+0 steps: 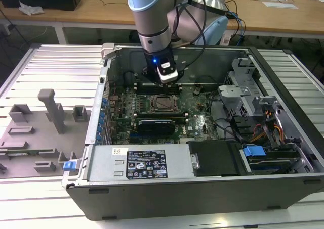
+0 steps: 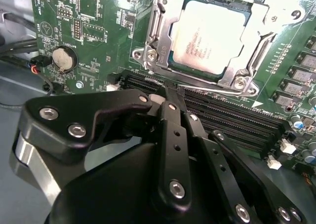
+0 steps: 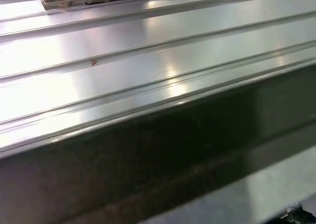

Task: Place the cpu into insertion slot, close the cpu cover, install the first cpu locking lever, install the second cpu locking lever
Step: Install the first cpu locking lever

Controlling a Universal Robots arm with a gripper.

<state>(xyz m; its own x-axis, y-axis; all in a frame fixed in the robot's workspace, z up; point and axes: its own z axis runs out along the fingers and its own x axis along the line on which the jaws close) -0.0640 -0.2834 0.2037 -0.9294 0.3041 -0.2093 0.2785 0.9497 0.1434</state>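
**Silver chip seated, cover down over it**

Silver-grey, the cpu (image 2: 210, 36) lies flat in the insertion slot (image 1: 163, 103) at the middle of the green board (image 2: 98, 16), the cpu cover (image 2: 153, 46) lowered around it. In the second wrist view the socket sits at about one o'clock from the tool (image 2: 165, 93), whose black fingers (image 2: 173, 120) are pressed together on nothing, tips just short of a thin locking lever (image 2: 217, 89) running along the socket's near edge. Long black card slots (image 2: 232, 117) lie between. The exterior view shows the arm upright inside the open computer case (image 1: 202, 188).
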